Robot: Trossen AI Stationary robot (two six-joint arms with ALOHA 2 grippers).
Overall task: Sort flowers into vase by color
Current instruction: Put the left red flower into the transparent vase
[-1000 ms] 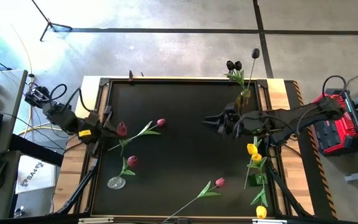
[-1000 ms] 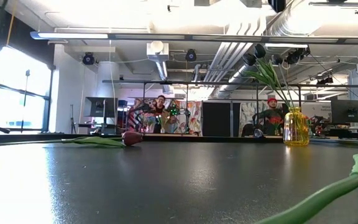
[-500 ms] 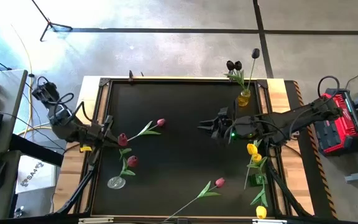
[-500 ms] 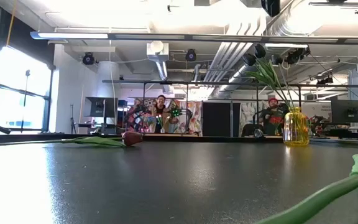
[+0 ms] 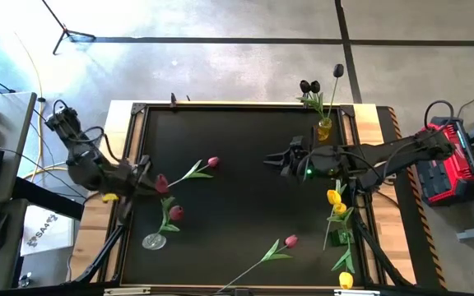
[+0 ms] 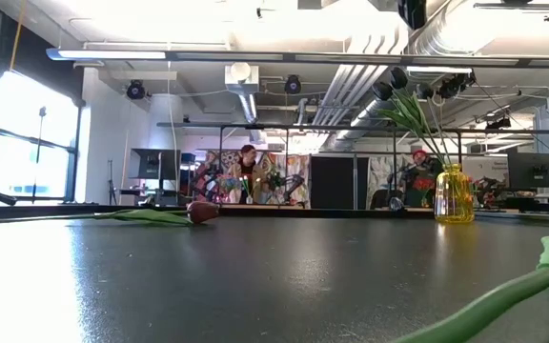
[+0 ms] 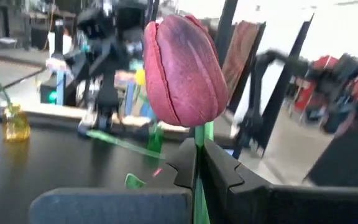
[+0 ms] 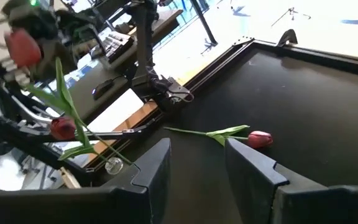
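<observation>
My left gripper is at the table's left side, shut on a pink-magenta tulip whose head stands just past my fingertips. Its stem and leaves hang toward a clear glass vase. A second pink tulip leans out of that vase. Two more pink tulips lie flat on the black table. My right gripper is open above the table's middle right, touching nothing. A yellow vase at the far edge holds dark purple tulips. My left gripper pinches the tulip's stem right under the head, between the two fingers. The fingers come about level from the table's left and lie across the stem. The flower is lifted, head up, its stem hanging below; where its lower end is I cannot tell.
Yellow tulips stand in a green vase near the right edge. A raised frame borders the black table. A green stem lies close to the low camera. A red box sits beyond the right edge.
My left gripper, with the pink tulip still in it, has moved a little toward the table's near edge, while the left arm behind it has swung toward the far side. My right gripper has stayed open and barely shifted.
</observation>
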